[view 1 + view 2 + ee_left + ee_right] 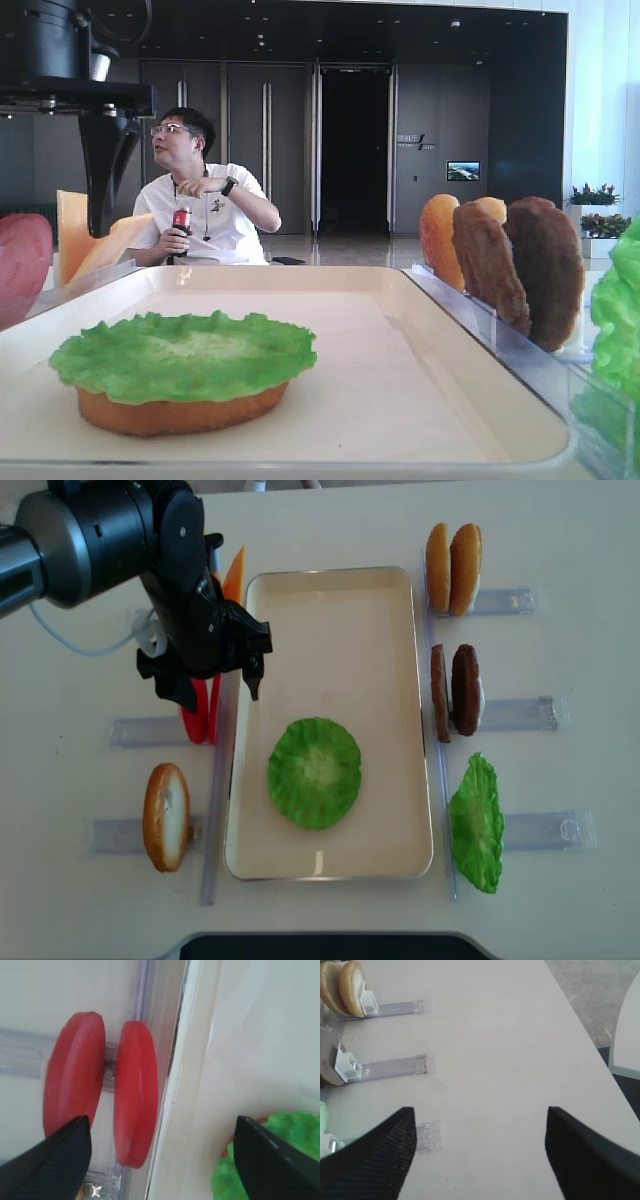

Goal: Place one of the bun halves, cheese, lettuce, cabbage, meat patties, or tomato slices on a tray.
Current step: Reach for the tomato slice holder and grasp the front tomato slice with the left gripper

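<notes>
Your left gripper (218, 685) hangs over the left edge of the tray (330, 590), its jaws spread as wide as they go and holding nothing. In the left wrist view the two dark fingers (47, 1160) straddle the tray's left rim: one is on the side of the two tomato slices (102, 1095), the other on the tray side. The tomato slices stand on edge, side by side, in a clear rack (140, 730) just left of the tray. One of the bun halves (180, 410) lies flat in the tray, toward its near left, with the lettuce (314, 772) laid on top of it. Cheese (233, 575) stands just beyond the gripper, by the tray's far left corner. Another bun half (166, 816) stands in a rack at near left.

To the right of the tray you have two buns (452, 567) far, two meat patties (455, 691) in the middle, and a green leaf (476, 823) near. Your right gripper (480, 1155) is over bare table beside those racks, jaws wide apart and empty.

A seated man (200, 205) with a red bottle is in the background.
</notes>
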You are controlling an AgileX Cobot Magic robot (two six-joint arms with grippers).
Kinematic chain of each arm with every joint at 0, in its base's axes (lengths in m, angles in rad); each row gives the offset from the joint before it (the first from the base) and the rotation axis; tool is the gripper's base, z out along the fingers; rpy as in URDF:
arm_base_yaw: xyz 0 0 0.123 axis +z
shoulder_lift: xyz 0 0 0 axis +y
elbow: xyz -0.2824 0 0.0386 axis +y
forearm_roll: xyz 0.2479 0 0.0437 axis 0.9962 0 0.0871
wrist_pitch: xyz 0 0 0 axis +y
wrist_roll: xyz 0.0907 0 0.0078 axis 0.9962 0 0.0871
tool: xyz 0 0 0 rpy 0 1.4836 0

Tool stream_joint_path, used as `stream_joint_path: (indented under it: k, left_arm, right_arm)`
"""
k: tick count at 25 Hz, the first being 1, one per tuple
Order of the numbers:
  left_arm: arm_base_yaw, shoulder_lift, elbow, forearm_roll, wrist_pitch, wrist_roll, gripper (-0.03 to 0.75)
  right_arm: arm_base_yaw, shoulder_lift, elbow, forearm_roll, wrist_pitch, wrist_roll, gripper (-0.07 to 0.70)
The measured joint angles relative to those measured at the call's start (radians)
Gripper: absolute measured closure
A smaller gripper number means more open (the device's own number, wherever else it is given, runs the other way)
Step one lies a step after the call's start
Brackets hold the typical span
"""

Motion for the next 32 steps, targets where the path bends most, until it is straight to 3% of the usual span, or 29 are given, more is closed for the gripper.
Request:
stream_joint_path:
  k: [29, 32]
  left_arm:
    - [0.0, 0.025, 0.0, 0.045, -0.021, 0.0, 0.023]
    - [0.0, 0.025, 0.0, 0.061, -0.021, 0.0, 0.053]
  right_arm:
    - [0.0, 0.0, 0.0, 0.0, 0.0, 0.0, 0.094]
    - [0.0, 0.0, 0.0, 0.0, 0.0, 0.0, 0.094]
